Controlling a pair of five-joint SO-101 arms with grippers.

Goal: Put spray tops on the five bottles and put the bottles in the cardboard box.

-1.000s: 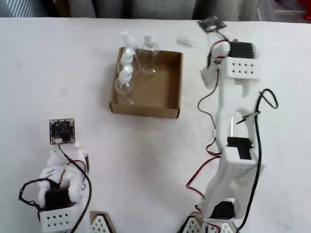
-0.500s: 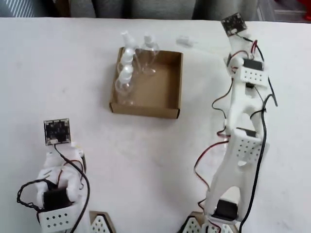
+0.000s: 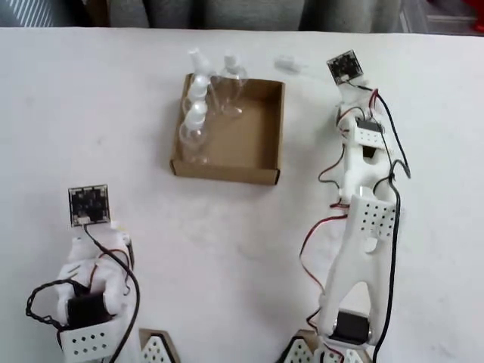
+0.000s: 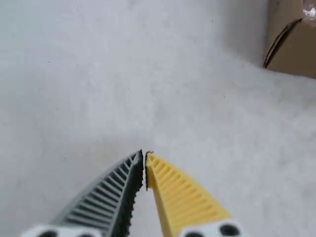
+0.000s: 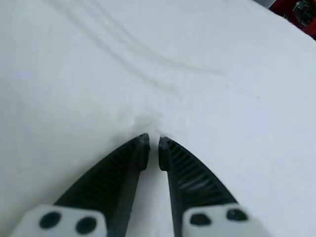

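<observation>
I found the bottles [image 3: 198, 113] crowded along the left side of the cardboard box [image 3: 227, 171]. They looked light, slick and crushable, so I'd take them by the neck. My left fingers [image 4: 152, 167] were closed and empty. My right fingers [image 5: 140, 149] were all but closed, empty, over bare tabletop [image 3: 113, 91].

Looks like a robotics lab bench: plain white tabletop [image 4: 98, 74] spreading ahead of the left gripper [image 4: 145, 160], perforated white printed-plastic arm shells [image 3: 372, 219], loose red and black wires [image 3: 311, 243] trailing back behind the right gripper [image 5: 153, 143], bare square circuit boards [image 3: 89, 205] up on the wrists.
</observation>
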